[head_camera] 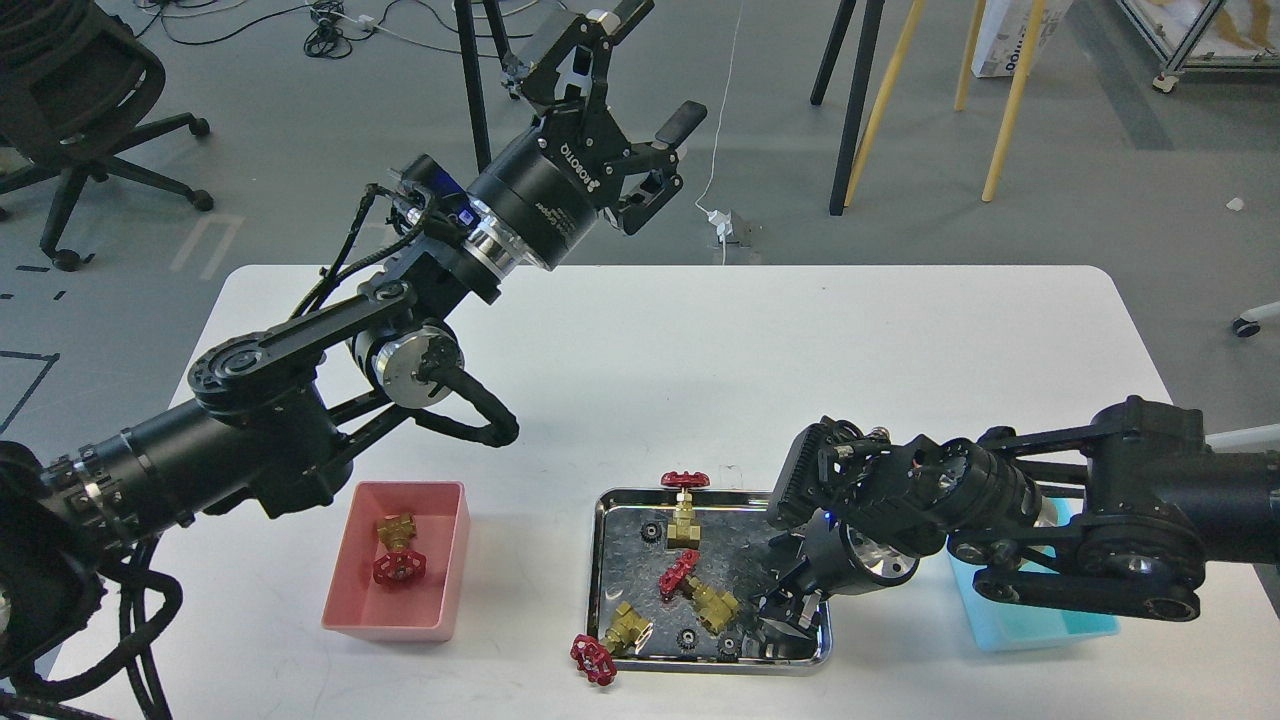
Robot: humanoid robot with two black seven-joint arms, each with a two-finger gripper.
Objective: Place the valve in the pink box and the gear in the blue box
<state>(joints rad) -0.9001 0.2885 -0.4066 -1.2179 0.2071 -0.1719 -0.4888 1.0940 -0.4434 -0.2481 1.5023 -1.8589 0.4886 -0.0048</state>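
Observation:
The pink box (446, 560) at the front left holds one brass valve (398, 548) with a red handwheel. The steel tray (598, 570) holds two valves (685, 515) (703, 592). A third valve (612, 638) hangs over the tray's front left corner. Small black gears (651, 533) (687, 637) (728, 647) lie in the tray. My right gripper (778, 618) is down inside the tray's front right corner, dark, so its fingers cannot be told apart. The blue box (1045, 628) is mostly hidden behind my right arm. My left gripper (640, 75) is open and empty, high beyond the table's far edge.
The white table (700, 380) carries the boxes and tray along its front. My left arm crosses above the table's left part. Beyond the far edge stand an office chair (70, 110), black stand legs (850, 100) and yellow legs (1010, 100).

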